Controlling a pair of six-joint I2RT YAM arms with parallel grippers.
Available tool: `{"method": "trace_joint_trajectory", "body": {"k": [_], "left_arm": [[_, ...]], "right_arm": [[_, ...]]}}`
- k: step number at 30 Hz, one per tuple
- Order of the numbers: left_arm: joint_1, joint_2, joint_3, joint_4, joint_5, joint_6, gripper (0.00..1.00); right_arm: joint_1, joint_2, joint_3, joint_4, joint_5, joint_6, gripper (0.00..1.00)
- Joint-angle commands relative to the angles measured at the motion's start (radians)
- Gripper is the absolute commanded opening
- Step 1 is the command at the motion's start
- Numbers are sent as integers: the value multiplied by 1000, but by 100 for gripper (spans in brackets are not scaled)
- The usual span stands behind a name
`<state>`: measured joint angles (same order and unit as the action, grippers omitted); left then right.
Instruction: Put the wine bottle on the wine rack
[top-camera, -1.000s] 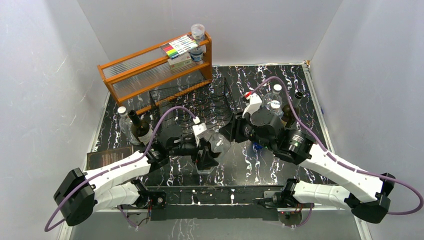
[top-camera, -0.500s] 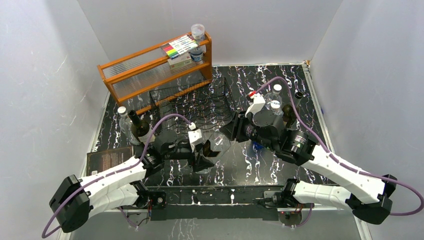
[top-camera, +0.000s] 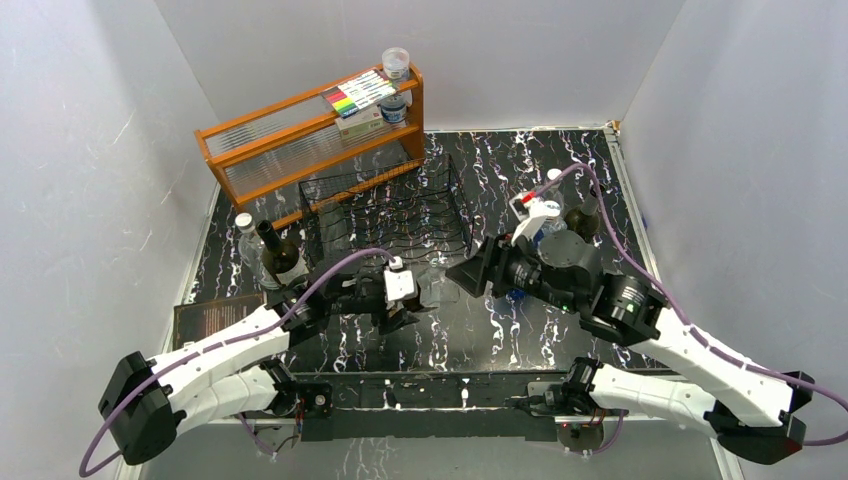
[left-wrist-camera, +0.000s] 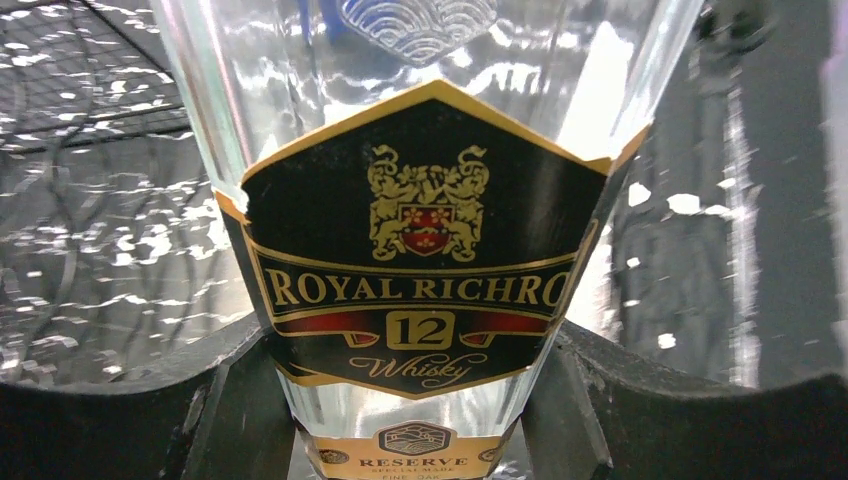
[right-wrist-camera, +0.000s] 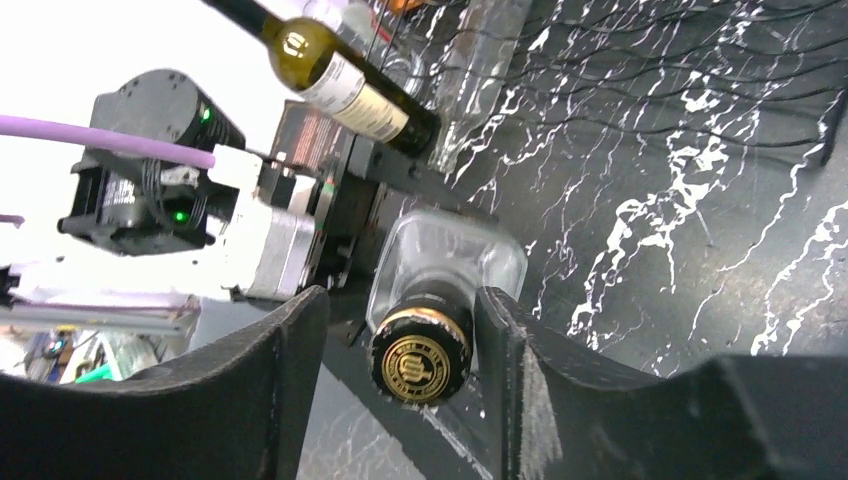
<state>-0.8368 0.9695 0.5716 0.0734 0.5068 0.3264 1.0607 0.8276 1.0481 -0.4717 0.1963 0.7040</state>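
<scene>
A clear whisky bottle (left-wrist-camera: 420, 230) with a black and gold label is held roughly upright between my two grippers, above the table in front of the rack. My left gripper (left-wrist-camera: 415, 420) is shut on its lower body; in the top view (top-camera: 412, 303) it is near the table's middle. My right gripper (right-wrist-camera: 395, 380) is open around the bottle's gold cap (right-wrist-camera: 420, 365); its right finger touches the cap, with a gap on the left. The black wire wine rack (top-camera: 390, 205) stands behind both grippers. A dark green wine bottle (top-camera: 277, 255) stands left of the rack.
An orange wooden shelf (top-camera: 300, 140) with markers and jars stands at the back left. A clear white-capped bottle (top-camera: 246, 240) stands beside the dark one. Several bottles (top-camera: 565, 200) stand at the back right. A dark card (top-camera: 205, 318) lies at the near left.
The left gripper has closed on the bottle. The right wrist has swung to the right, with its jaws staying at the cap end.
</scene>
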Motion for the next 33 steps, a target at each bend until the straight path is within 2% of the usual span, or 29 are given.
{"method": "trace_joint_trajectory", "body": {"k": [1,6,10,14,20,28,33], "left_arm": [[1,-76,78,77,-105,250,0],[0,-118,54,148,-173,451,0],[-1,-113,81,111,-196,602,0],[0,-108,108,86,-216,704,0],[0,-116,107,82,-215,760,0],[-1,-82,123,87,-212,858,0],[-1,-91,119,108,-222,873,0]], "right_arm": [[1,-55,-36,-32,-90,17,69],[1,-67,-6,-104,-64,-19,78],[0,-1,86,-157,-25,-91,84],[1,79,172,-177,-55,-155,86],[1,165,174,-174,-167,-181,88],[1,309,195,-184,-210,-193,92],[1,365,191,-154,-244,-134,92]]}}
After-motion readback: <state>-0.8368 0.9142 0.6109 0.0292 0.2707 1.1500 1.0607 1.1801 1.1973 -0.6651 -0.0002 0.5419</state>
